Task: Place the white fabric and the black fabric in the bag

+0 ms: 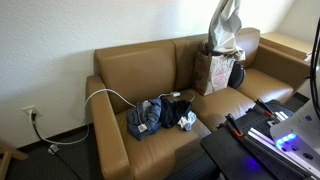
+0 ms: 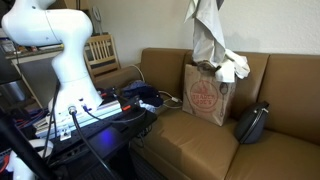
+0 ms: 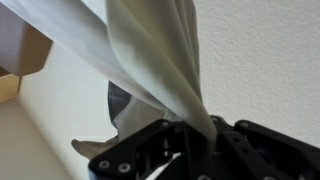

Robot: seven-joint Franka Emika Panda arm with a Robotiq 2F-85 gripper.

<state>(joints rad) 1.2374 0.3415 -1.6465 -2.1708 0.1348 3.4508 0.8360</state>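
- Pinching the white fabric point(image 2: 208, 35) in the fully closed claw point(image 3: 197, 130), high above the bag point(image 2: 204, 98).
- Trailing its lower end down to the bag's mouth.
- Far left on the sofa point(image 1: 130, 65), well apart from the bag: the black fabric point(image 1: 186, 120).

arm point(image 2: 62, 55): white, rounded, glossy | claw point(image 3: 205, 135): black, screwed plates

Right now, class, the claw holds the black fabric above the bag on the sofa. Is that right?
Not quite. The claw holds the white fabric, not the black one. The rest stands: it hangs above the bag on the sofa, as both exterior views show. The wrist view shows the claw shut on the pale cloth.
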